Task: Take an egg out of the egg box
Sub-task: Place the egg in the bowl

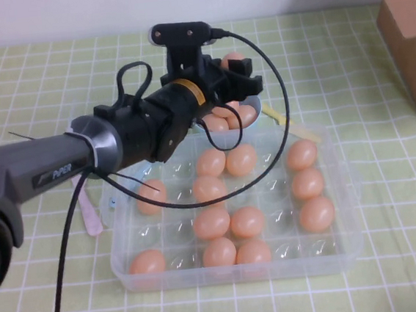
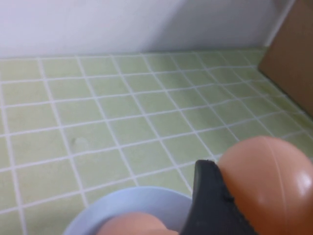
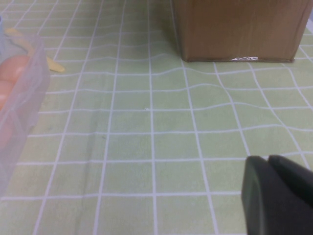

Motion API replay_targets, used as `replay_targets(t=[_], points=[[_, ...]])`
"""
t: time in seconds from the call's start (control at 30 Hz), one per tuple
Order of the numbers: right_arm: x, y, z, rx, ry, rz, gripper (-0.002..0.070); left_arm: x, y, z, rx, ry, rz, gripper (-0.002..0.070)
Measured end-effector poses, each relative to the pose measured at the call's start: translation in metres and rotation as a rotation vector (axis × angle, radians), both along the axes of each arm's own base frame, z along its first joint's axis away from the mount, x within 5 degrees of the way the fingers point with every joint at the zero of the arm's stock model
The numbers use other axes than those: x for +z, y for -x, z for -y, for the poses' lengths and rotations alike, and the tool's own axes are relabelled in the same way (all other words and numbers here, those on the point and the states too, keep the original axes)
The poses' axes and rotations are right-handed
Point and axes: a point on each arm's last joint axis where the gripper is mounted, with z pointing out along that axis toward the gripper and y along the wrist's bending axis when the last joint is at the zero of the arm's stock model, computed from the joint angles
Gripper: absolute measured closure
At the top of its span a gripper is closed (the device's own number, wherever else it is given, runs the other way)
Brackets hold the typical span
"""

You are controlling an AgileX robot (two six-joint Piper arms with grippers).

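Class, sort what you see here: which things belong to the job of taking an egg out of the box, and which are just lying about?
Part of the job:
- egg, held in the left gripper over the bowl
- egg box
- bowl, with eggs in it

Lying about:
- cardboard box
- right gripper, parked off to the box's side
- pink stick

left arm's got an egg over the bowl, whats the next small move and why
Probably lower a little and open the fingers. The left gripper holds an egg above the blue bowl, which already has eggs in it, beyond the egg box. Dropping from height could crack it. The right gripper sits low over the tablecloth near the cardboard box, uninvolved.
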Motion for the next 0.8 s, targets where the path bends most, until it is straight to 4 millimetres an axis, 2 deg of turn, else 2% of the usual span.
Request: replay_targets(t=[0.2, 0.33, 0.43, 0.8], points=[[0.000, 0.000, 0.000, 0.000, 0.000, 0.000, 0.0694, -0.015, 0.006, 0.012, -0.044, -0.072, -0.032, 0.0321], [0.000, 0.000, 0.000, 0.000, 0.000, 0.000, 0.0694, -0.034, 0.004, 0.011, -0.052, -0.122, -0.059, 0.0321], [0.000, 0.000, 0.000, 0.000, 0.000, 0.000, 0.0694, -0.039, 0.000, 0.007, -0.044, -0.138, -0.071, 0.0321], [0.000, 0.000, 0.000, 0.000, 0.000, 0.000, 0.0694, -0.046, -0.007, -0.002, -0.027, -0.154, -0.077, 0.0321]])
